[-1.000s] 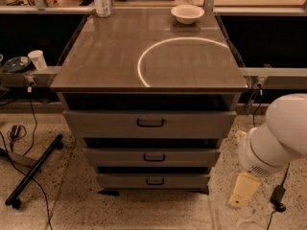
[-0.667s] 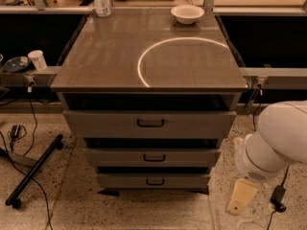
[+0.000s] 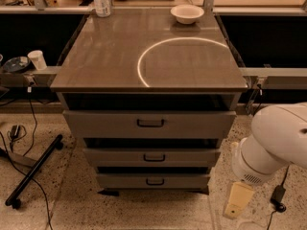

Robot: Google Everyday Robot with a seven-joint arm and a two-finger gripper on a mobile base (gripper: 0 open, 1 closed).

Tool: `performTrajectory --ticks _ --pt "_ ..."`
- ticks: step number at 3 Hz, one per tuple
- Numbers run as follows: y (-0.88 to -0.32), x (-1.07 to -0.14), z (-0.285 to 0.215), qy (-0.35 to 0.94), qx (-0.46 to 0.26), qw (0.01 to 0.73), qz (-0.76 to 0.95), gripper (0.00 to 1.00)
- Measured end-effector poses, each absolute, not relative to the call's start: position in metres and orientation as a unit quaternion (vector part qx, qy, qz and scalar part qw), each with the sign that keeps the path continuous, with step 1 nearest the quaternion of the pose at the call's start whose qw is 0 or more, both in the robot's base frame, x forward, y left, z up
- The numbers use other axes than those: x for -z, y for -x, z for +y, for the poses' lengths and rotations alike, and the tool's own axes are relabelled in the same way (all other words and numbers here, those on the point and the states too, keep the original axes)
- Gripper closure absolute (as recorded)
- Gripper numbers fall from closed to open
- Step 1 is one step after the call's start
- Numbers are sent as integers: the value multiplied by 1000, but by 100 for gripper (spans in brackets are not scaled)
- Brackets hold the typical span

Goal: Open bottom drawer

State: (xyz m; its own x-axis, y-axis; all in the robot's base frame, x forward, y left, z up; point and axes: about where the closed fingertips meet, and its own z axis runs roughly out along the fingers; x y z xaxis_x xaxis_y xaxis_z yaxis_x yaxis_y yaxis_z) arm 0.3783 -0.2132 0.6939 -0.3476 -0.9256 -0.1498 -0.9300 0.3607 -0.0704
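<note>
1. Cream end effector [image 3: 238, 200] sits slightly lower than before, just above the speckled floor [image 3: 72, 195]; it is fully open.
2. White arm [image 3: 273, 143] curves down over it.
3. Grey-brown metal bottom drawer [image 3: 153, 181] lies apart, leftward.

arm [image 3: 280, 133]: glossy white plastic, a fat rounded shell with smooth curves that picks up the warm room light. there's one small dark dot near the right edge of the big upper segment. below that is a round white joint housing [image 3: 256, 159], drum-shaped and the same gloss finish, with a vent patch [image 3: 249, 178] of fine dark perforations on its lower face. gripper [image 3: 238, 201] is at the lower right of the view, hanging directly under the joint housing. it's cream to pale yellow, a flat tapered block, duller and warmer in tone than the white shell, with a small dark mark near its lower end.
</note>
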Motion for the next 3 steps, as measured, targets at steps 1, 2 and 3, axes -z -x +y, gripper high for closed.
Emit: performTrajectory --ticks 1,2,3 --pt "-363 -651 -208 558 -54 35 827 0" --pt "-353 -625 -205 552 -76 9 830 0" --pt "-324 -570 -193 534 -55 12 843 0"
